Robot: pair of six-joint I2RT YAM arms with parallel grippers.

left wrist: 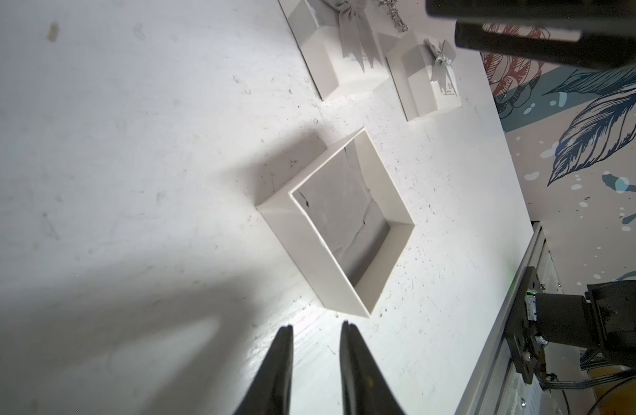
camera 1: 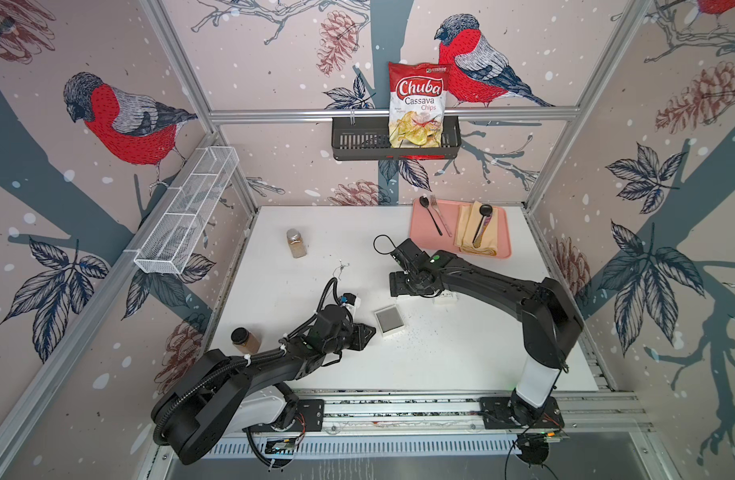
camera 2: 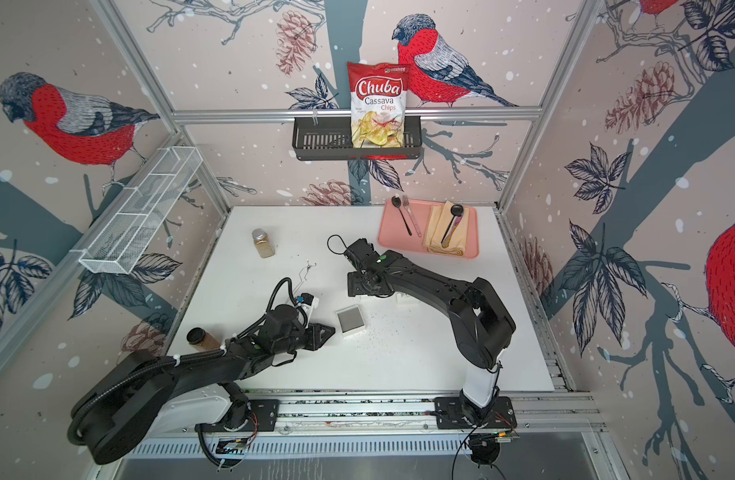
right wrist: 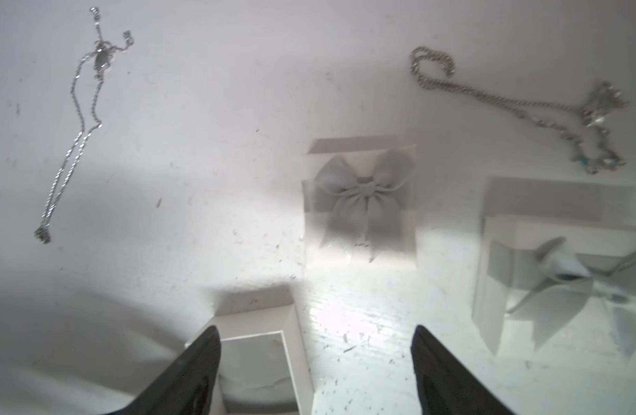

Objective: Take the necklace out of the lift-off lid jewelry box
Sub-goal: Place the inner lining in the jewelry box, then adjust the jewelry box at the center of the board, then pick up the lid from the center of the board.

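The necklace [camera 1: 341, 268], as I take it, is the thin silver chain lying loose on the white bench [camera 1: 440, 361]. It is at about eleven o'clock from the open box [left wrist: 305, 251] and well apart from it. The box looks empty inside, just grey lining, and a lid [right wrist: 359, 201] with a grey bow sits on the bench near it. A thicker chain [right wrist: 489, 97] also lies near the lid, and I cannot tell which one belongs to this box. The left tool [left wrist: 316, 327] sits at about eight o'clock from the box, just beside it, its tips only a little way apart with nothing between them. The right tool [right wrist: 316, 332] hangs at about twelve o'clock from the box, spread wide and holding nothing. I think the chain is very light, floppy and slippery. It can tangle or slide out of a pinch. It lies flat, so it is hard to get under. The best place to pinch looks like the little lump near one end, or where the two strands run side by side.
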